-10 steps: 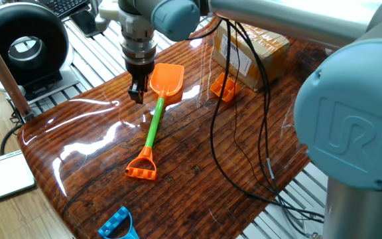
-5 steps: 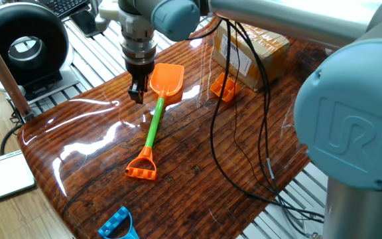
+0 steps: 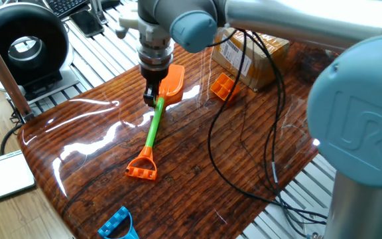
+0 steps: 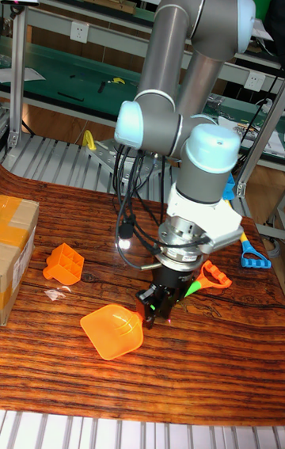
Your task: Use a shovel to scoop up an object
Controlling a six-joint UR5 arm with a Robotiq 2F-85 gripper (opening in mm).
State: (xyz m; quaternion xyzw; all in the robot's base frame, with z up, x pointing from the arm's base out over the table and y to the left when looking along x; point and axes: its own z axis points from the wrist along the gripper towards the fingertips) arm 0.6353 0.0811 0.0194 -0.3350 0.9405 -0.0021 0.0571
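Note:
The shovel lies flat on the wooden table, with its orange blade (image 3: 174, 79) toward the far side. Its green shaft (image 3: 152, 129) runs toward me and ends in the orange loop end (image 3: 142, 167). My gripper (image 3: 152, 97) points straight down at the neck where shaft meets blade, low over the table. Its fingers (image 4: 147, 308) stand on either side of the shaft with a gap between them, so it looks open. In the tall fixed view the blade (image 4: 112, 331) sticks out left of the gripper (image 4: 157, 305). The object, a small orange gridded block (image 3: 223, 86) (image 4: 65, 264), rests apart, beyond the blade.
A brown cardboard box (image 3: 256, 54) (image 4: 16, 241) stands behind the block. A small blue plastic toy (image 3: 119, 224) lies at the table's near edge. Black cables (image 3: 239, 139) hang from the arm across the table's right half. A black round device (image 3: 24, 45) sits off the table, left.
My gripper has moved right and slightly down, from beside the blade's left edge to over the shovel's neck. The shovel and the block have not moved.

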